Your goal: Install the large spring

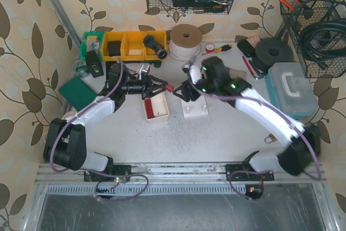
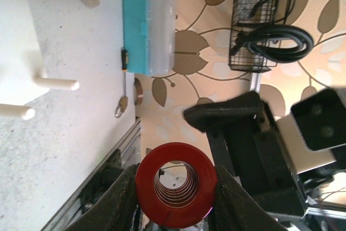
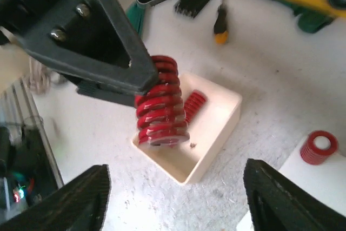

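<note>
My left gripper [image 1: 162, 86] is shut on the large red spring [image 1: 169, 87], held above the table with its axis pointing toward the right arm. The left wrist view looks down the spring's bore [image 2: 175, 185], clamped between both fingers. My right gripper [image 1: 180, 91] is open and empty, facing the spring's free end at close range. In the right wrist view the spring [image 3: 159, 104] hangs from the left gripper's black finger [image 3: 97, 41], with the right gripper [image 3: 178, 209] spread wide below it. The white peg base [image 1: 194, 106] lies under the right gripper; one of its pegs [image 2: 54, 84] carries a small red spring, the others show bare.
A cream tray [image 3: 219, 133] under the spring holds a smaller red spring [image 3: 194, 104]. Another small red spring [image 3: 319, 147] sits on the white base. A teal-lidded box [image 1: 292, 87], tape roll [image 1: 186, 39], yellow bins [image 1: 130, 44] and screwdriver [image 3: 219, 22] surround the work area.
</note>
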You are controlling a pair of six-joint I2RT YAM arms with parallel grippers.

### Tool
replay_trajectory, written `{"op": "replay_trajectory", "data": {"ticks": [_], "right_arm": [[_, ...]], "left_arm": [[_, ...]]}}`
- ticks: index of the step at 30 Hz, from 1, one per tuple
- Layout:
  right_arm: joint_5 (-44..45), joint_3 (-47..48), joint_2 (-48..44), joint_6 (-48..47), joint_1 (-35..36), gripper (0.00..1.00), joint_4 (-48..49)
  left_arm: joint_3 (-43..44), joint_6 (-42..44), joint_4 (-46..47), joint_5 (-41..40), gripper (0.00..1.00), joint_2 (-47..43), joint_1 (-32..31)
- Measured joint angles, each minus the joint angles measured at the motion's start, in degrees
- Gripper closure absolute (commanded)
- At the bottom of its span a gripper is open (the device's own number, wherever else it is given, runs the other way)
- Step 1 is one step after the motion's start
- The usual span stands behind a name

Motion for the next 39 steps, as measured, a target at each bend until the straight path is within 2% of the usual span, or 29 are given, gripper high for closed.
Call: {"op": "replay_trajectory", "data": {"ticks": [1, 3, 6, 7, 10, 12, 18, 29, 35, 39], "right_arm": [[1.73, -4.90, -4.98, 1.18, 0.00, 0.25, 4.79], [5.42, -12.57, -13.88, 4.20, -0.11, 0.32, 12.61], [8.94, -17.62, -20.96, 7.39, -0.44, 0.45, 20.52], [9.03, -18.10, -21.73, 7.96, -0.63, 0.46, 22.34], [6.86, -18.29, -21.24, 9.62, -0.90, 0.44, 26.62], [3.72, -19.43, -20.17, 11.78, -1.46, 0.40, 30.38], [-4.76, -27.96, -17.14, 22.75, -6.05, 0.32, 43.78], [-9.92, -28.72, -16.39, 30.91, -10.47, 0.32, 49.66], [-12.46, -27.69, -13.79, 33.16, -10.01, 0.33, 49.96], [-12.17, -25.51, -12.98, 32.04, -6.84, 0.37, 46.97]], "left_arm": [[0.26, -1.18, 0.96, -0.13, 1.00, 0.00, 0.00], [0.79, -3.30, 2.93, -0.39, 1.00, 0.00, 0.00], [1.11, -7.56, 7.08, -1.27, 1.00, 0.00, 0.00], [1.14, -9.25, 8.76, -1.42, 1.00, 0.09, 0.00], [1.14, -15.76, 15.78, -2.62, 1.00, 0.92, -0.07], [1.14, -20.09, 21.14, -3.28, 1.00, 2.16, -0.33], [1.11, -31.17, 35.82, -5.75, 1.00, 7.72, -2.49], [0.76, -33.62, 39.58, -6.19, 1.00, 8.04, -4.94], [0.72, -33.00, 39.50, -6.95, 1.00, 8.04, -6.43], [0.72, -32.48, 39.15, -7.28, 1.00, 8.04, -6.80]]}}
